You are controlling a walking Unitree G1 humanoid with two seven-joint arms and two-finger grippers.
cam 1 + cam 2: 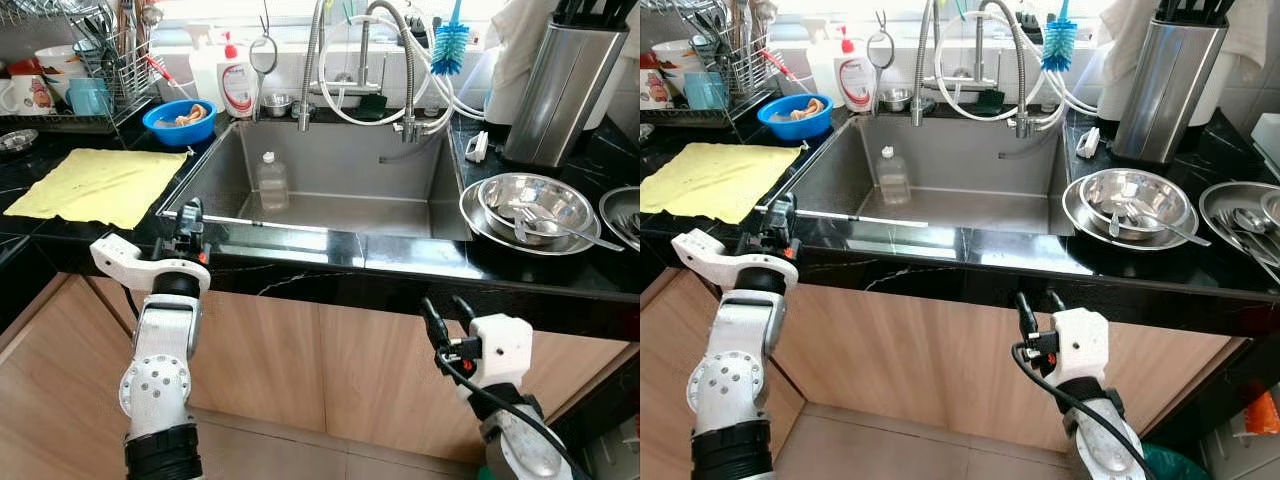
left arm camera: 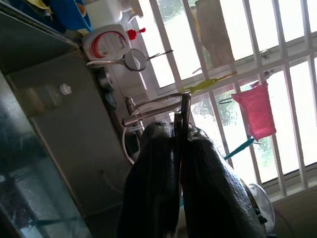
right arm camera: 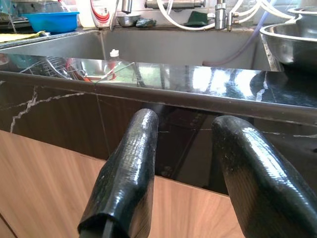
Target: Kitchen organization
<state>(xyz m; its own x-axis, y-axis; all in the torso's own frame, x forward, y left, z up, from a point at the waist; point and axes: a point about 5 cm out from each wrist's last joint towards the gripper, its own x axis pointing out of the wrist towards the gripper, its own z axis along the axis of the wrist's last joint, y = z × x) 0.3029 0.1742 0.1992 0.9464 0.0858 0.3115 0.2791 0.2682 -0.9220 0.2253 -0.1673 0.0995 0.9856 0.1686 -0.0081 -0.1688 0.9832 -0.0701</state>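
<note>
Both arms are raised in front of the black worktop [image 1: 400, 262], forearms upright, below its near edge. The steel sink [image 1: 330, 180] sits in the middle, a clear plastic bottle [image 1: 271, 182] standing inside it. A yellow cloth [image 1: 100, 185] lies to the left, nested steel bowls [image 1: 535, 210] to the right, a blue bowl [image 1: 180, 121] by the sink's back left corner. The left claw [image 1: 190, 228] is at the worktop's near edge, fingers pressed together, gripping nothing. The right claw [image 1: 447, 322] hangs lower before the cabinet, fingers apart, empty.
</note>
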